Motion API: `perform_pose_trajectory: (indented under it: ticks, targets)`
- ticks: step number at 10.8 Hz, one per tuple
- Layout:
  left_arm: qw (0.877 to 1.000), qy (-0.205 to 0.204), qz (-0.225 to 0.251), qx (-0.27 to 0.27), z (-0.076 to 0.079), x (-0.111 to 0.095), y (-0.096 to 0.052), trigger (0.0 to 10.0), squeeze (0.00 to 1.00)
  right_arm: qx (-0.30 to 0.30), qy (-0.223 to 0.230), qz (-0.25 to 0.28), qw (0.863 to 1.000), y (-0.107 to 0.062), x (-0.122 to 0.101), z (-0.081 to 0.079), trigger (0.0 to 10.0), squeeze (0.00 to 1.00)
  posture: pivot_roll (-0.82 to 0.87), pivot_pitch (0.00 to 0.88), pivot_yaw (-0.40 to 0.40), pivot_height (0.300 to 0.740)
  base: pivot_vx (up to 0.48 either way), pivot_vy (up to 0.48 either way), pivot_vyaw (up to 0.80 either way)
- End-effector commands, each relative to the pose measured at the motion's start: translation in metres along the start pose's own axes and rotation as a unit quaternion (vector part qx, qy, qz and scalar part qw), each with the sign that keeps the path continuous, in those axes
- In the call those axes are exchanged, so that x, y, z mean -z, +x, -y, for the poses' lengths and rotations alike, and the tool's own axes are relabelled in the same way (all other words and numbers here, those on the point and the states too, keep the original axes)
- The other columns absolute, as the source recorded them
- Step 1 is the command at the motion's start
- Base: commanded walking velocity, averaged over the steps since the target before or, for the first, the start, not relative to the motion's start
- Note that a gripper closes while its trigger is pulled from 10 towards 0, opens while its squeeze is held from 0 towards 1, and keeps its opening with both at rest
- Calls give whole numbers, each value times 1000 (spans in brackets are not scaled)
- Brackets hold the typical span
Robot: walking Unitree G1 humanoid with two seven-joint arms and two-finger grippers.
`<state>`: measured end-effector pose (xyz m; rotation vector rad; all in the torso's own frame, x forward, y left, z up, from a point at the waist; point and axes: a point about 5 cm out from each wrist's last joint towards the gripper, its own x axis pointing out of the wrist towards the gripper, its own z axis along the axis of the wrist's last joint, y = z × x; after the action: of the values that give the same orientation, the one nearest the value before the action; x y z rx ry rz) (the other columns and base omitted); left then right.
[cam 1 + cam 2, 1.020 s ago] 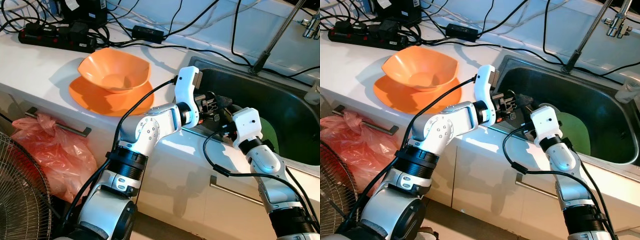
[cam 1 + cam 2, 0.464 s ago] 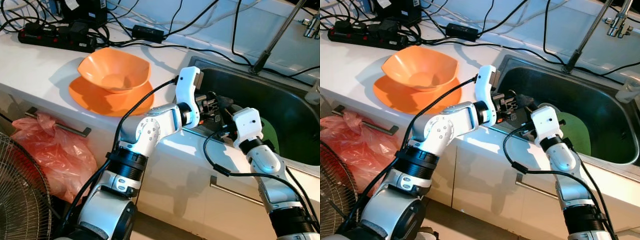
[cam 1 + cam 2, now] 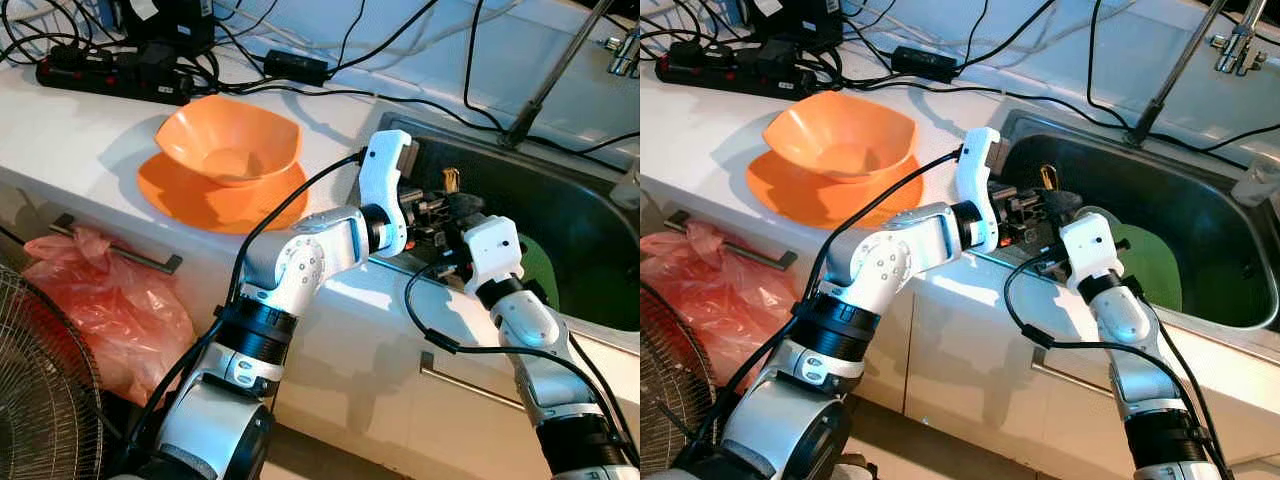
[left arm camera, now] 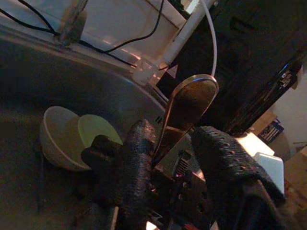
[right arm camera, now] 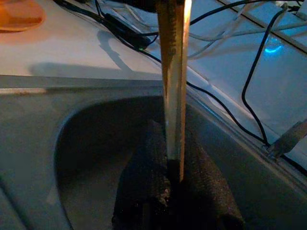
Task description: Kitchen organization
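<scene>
A metal spoon [image 4: 191, 98] stands upright over the left end of the steel sink [image 3: 570, 205], its golden tip [image 3: 450, 180] showing between the two wrists. My right gripper [image 5: 173, 167] is shut on the spoon's handle [image 5: 172, 86]. My left gripper [image 4: 175, 148] is open around the same spoon, with one finger [image 4: 136, 163] against the handle and the other apart from it. Both grippers meet just inside the sink's near left corner [image 3: 1035, 210]. A green plate [image 3: 1148, 265] and a white bowl [image 4: 55, 139] lie in the basin.
An orange bowl [image 3: 230, 140] sits on an orange plate [image 3: 185, 195] on the white counter to the left. A power strip [image 3: 110, 75] and cables run along the back. The faucet [image 3: 555, 75] rises behind the sink. A red bag [image 3: 110, 300] and a fan [image 3: 40, 400] stand below.
The left gripper has barely moved. The spoon's golden tip now sticks up between the two wrists, where it did not show before.
</scene>
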<state>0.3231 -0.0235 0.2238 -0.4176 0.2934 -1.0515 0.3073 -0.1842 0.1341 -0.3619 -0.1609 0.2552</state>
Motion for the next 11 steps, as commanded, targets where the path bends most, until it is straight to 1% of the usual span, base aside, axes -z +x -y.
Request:
perform_pose_trajectory:
  ticks: [1, 3, 4, 5, 6, 7, 8, 9, 10, 11]
  targets:
    - [998, -31, 3, 51, 25, 12, 15, 10000, 1000, 8, -5, -3, 1000, -1, 1, 6, 0, 0, 246, 48, -148, 740, 0, 0, 0]
    - [998, -33, 6, 54, 25, 12, 14, 10000, 1000, 8, -5, -3, 1000, -1, 1, 6, 0, 0, 245, 47, -149, 740, 0, 0, 0]
    - [998, -28, 42, 39, 20, 3, 12, 10000, 1000, 8, -6, -4, 1000, -1, 2, 7, 0, 0, 243, 44, -149, 740, 0, 0, 0]
    - [997, -26, 65, 24, 14, -4, 9, 10000, 1000, 8, -6, -5, 1000, -1, 2, 7, 0, 0, 243, 44, -149, 740, 0, 0, 0]
    - [997, -17, 78, 13, 8, -7, 5, 10000, 1000, 8, -7, -7, 1000, -2, 2, 7, 0, 0, 244, 43, -150, 740, 0, 0, 0]
    - [997, -9, 74, 12, 5, -5, 3, 10000, 1000, 9, -7, -8, 1000, -2, 3, 7, 0, 0, 246, 41, -150, 740, 0, 0, 0]
    - [997, 9, 70, 22, 7, -1, 1, 10000, 1000, 9, -6, -8, 1000, -1, 3, 7, 0, 0, 254, 37, -151, 740, 0, 0, 0]
    - [995, 43, 80, 36, 11, -2, -1, 10000, 1000, 10, -6, -8, 1000, 0, 4, 7, 0, 0, 260, 34, -150, 740, 0, 0, 0]
    - [993, 71, 90, 37, 11, -4, -2, 10000, 1000, 12, -6, -8, 1000, 1, 4, 8, 0, 0, 266, 29, -144, 740, 0, 0, 0]
    - [976, 186, 113, 8, 4, -8, -10, 10000, 1000, 22, -3, -9, 1000, 2, 4, 9, 0, 0, 264, 22, -135, 740, 0, 0, 0]
